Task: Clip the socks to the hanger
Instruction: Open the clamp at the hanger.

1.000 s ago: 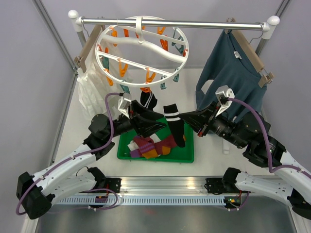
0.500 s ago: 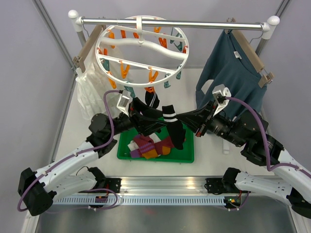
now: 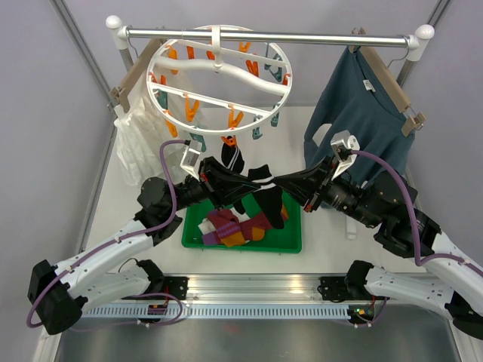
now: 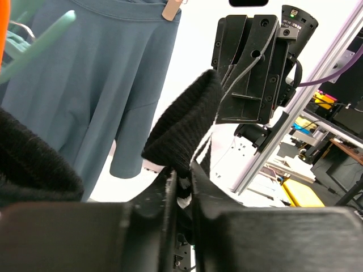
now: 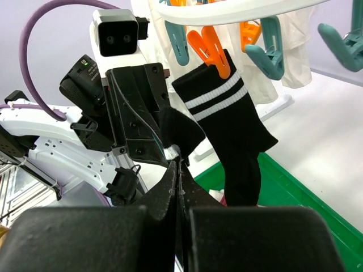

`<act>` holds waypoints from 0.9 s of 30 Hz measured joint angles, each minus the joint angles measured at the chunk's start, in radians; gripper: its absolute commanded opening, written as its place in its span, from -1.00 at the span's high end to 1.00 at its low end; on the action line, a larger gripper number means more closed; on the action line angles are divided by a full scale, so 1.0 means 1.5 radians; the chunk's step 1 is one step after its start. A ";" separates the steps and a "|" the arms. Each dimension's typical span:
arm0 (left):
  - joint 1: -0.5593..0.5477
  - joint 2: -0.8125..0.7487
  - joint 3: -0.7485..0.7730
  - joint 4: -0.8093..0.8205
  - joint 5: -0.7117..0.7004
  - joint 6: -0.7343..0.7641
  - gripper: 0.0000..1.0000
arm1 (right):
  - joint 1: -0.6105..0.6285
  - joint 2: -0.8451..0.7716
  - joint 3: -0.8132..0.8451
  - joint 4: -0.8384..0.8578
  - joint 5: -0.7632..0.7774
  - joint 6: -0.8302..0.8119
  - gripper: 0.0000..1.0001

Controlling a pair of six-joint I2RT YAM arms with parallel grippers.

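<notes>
Sock cuff (image 4: 187, 122), ribbed black knit, between left fingers (image 4: 244, 232) and right fingers (image 5: 142, 232)

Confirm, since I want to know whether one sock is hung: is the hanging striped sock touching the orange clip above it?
Touching. The right wrist view shows the orange clip pinched over the cuff of the hanging striped sock.

Right hand (image 5: 177, 165) pinches black sock (image 5: 180, 131) beside clipped striped sock (image 5: 233, 126).
</notes>
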 measured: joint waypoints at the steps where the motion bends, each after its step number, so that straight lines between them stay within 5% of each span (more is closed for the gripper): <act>1: 0.000 0.000 0.000 0.000 0.000 0.000 0.79 | 0.000 0.001 0.000 0.000 0.001 0.000 0.99; 5: -0.002 -0.002 0.000 -0.001 0.000 -0.001 0.95 | 0.000 0.003 0.000 0.000 0.013 0.000 0.96; 9: -0.003 -0.018 0.000 -0.014 0.000 0.001 0.95 | 0.000 0.009 0.000 -0.004 0.062 -0.009 0.23; 12: -0.004 -0.045 0.000 -0.048 -0.005 0.011 0.95 | 0.000 0.014 0.000 -0.014 0.109 -0.037 -0.06; 27: -0.006 -0.169 0.000 -0.323 -0.166 0.102 0.95 | 0.000 0.081 -0.003 0.077 0.108 -0.253 -0.26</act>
